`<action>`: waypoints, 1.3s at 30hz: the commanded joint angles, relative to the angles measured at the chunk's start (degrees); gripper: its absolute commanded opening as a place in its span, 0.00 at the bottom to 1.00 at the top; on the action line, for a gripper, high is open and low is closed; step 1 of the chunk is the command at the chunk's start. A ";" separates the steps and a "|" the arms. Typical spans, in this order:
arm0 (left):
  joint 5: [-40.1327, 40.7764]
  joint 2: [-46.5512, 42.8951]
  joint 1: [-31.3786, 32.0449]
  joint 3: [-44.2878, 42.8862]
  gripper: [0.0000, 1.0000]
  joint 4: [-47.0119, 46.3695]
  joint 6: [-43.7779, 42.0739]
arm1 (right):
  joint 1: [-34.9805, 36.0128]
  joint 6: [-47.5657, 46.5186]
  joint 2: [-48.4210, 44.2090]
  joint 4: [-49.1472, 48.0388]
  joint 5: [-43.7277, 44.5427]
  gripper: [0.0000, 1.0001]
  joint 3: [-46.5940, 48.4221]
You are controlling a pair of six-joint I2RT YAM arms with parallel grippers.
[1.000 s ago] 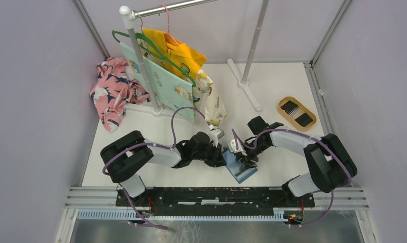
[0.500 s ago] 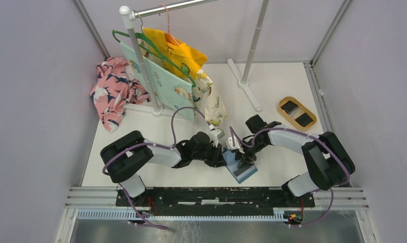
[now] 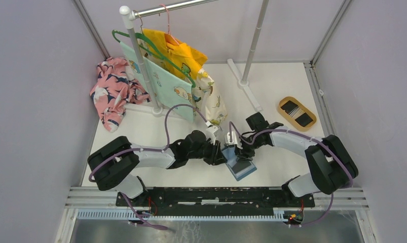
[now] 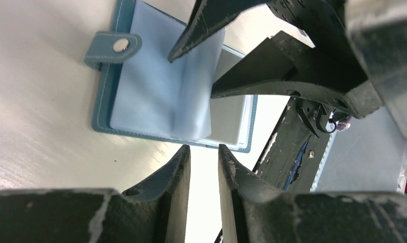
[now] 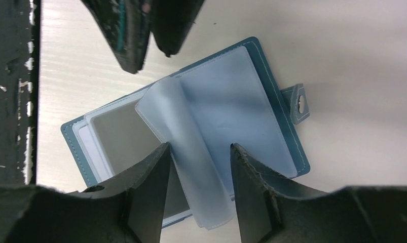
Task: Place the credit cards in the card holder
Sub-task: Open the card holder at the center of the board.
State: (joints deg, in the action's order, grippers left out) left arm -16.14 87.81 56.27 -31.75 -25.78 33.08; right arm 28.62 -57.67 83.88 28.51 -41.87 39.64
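Firstly, pin the card holder (image 5: 231, 101) flat: right end effector (image 5: 199, 149), half-open, straddles its leaf (image 5: 178, 126); left end effector (image 4: 204, 149) narrow, empty.

Teal leather-look card holder (image 5: 272, 101), matt and fine-grained, with pale stitching along the edge. Inside, frosted translucent plastic sleeves (image 5: 226, 111), smooth with a soft sheen. Shiny metal snap (image 4: 121, 45) on the tab. Matt black plastic, scuffed and chipped pale at the edges, on the right gripper (image 5: 198, 148) fingers (image 5: 145, 187). White table (image 3: 277, 76), smooth, low sheen, faintly streaked. At two o'clock, tan wooden tray (image 3: 281, 106) with matt black credit cards (image 3: 304, 119). At eleven o'clock, printed cloth garments (image 3: 110, 91) and polished metal rail (image 3: 181, 6).
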 commanded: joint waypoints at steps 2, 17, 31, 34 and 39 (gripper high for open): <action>1.08 -3.41 0.01 1.17 0.33 -0.50 -0.51 | 0.03 5.28 -3.07 -8.32 4.12 0.54 -1.93; -0.40 -0.80 0.00 2.09 0.33 -4.04 -0.74 | 0.07 13.23 -7.10 -17.54 6.52 0.64 -4.39; -0.53 4.42 -0.02 -0.64 0.31 -6.83 0.85 | -0.01 15.66 -6.44 -20.35 11.05 0.62 -4.99; 1.35 4.25 0.02 -1.01 0.31 -6.23 1.54 | 0.00 15.70 -6.18 -20.31 11.08 0.60 -4.93; 4.55 3.26 -0.39 -0.31 0.33 -6.53 4.39 | 0.03 15.75 -6.18 -20.26 11.11 0.55 -4.87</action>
State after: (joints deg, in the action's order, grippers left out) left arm -15.09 92.27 56.27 -30.81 -29.12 33.54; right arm 28.62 -42.65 78.15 9.93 -31.79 34.68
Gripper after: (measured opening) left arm 0.320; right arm 0.560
